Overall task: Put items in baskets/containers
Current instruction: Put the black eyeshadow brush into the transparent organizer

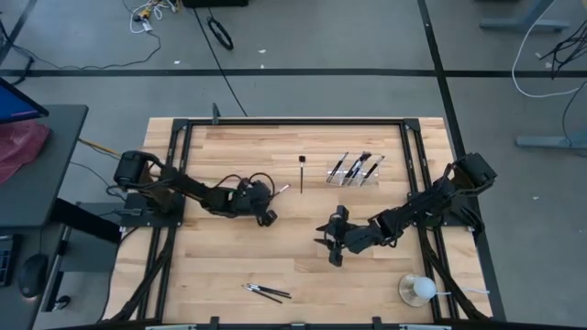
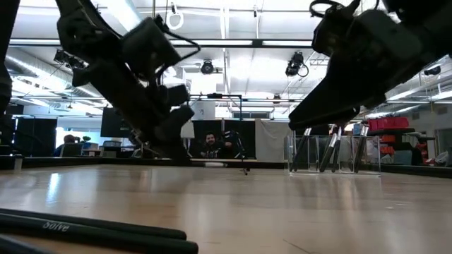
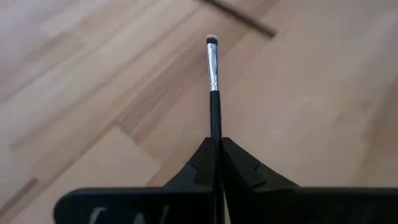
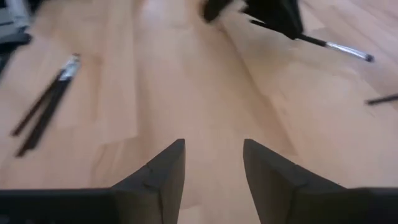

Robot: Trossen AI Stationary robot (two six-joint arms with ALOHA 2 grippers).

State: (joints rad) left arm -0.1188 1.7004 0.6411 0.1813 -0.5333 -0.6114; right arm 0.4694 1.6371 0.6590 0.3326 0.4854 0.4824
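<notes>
So the wooden table [image 1: 293, 266] took up most of the scene, with the two dark arms reaching in from either side. The clear tray [image 1: 356, 170] sat toward the far edge right of centre, already holding a few brushes, which I'd guess is why both arms were working the middle ground near it. The right gripper [image 1: 330, 240] hung low over bare wood near the middle, fingers parted and nothing between them, looking like it was waiting its turn. The left gripper [image 1: 267, 200] was clamped tight on the handle end of one makeup brush [image 3: 212, 74], the silver ferrule and dark tip poking straight out ahead of the fingers, a grip that should make it easy to aim into the tray. A lone brush [image 1: 301, 171] lay just left of the tray, and a small bunch of brushes [image 1: 267, 292] lay by the near edge, still to be collected
</notes>
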